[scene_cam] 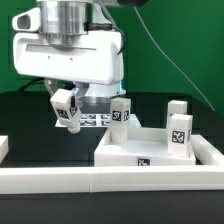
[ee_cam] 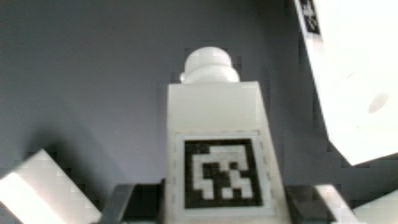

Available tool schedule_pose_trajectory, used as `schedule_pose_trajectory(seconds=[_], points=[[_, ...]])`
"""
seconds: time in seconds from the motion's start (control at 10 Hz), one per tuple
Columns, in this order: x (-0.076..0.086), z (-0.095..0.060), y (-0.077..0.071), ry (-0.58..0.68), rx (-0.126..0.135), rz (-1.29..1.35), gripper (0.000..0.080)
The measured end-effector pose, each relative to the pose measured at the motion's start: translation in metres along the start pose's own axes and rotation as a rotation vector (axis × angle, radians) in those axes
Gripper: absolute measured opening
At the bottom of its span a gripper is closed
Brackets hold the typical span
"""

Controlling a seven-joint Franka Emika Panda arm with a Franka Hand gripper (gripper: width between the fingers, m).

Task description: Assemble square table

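My gripper (scene_cam: 66, 103) is shut on a short white tagged leg (scene_cam: 67, 109) and holds it tilted, above the black table, to the exterior view's left of the square tabletop slab (scene_cam: 150, 152). In the wrist view the leg (ee_cam: 217, 130) stands between my dark fingers (ee_cam: 146, 205), its tag facing the camera and its rounded peg (ee_cam: 208, 67) pointing away; the gripper (ee_cam: 221, 208) clamps its base. Another leg (scene_cam: 121, 112) stands upright on the slab's far left corner. A further tagged leg (scene_cam: 179, 128) stands on its right side. An edge of the slab (ee_cam: 365, 100) shows in the wrist view.
The marker board (scene_cam: 97, 120) lies on the black table behind the held leg. A long white rail (scene_cam: 100, 181) borders the table's front. A white piece (scene_cam: 3, 148) sits at the exterior view's left edge, and a white shape (ee_cam: 39, 190) shows in the wrist view.
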State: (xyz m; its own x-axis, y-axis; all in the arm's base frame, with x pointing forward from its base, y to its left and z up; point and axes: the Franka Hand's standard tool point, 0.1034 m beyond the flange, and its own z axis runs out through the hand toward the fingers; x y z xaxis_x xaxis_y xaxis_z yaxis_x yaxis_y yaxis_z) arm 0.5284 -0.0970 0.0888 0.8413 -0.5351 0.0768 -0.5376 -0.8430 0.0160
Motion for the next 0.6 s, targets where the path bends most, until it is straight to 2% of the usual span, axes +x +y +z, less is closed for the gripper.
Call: schedule_pose_trajectory(seconds=[0.1, 0.3, 0.5, 0.6], points=[[0.0, 0.002, 0.001, 0.045, -0.001, 0.0, 0.029], [0.0, 0.001, -0.002, 0.038, -0.002, -0.008, 0.029], [0.008, -0.008, -0.028, 0.042, 0.003, -0.15, 0.029], [0.011, -0.009, -0.033, 0.019, 0.005, -0.186, 0.029]])
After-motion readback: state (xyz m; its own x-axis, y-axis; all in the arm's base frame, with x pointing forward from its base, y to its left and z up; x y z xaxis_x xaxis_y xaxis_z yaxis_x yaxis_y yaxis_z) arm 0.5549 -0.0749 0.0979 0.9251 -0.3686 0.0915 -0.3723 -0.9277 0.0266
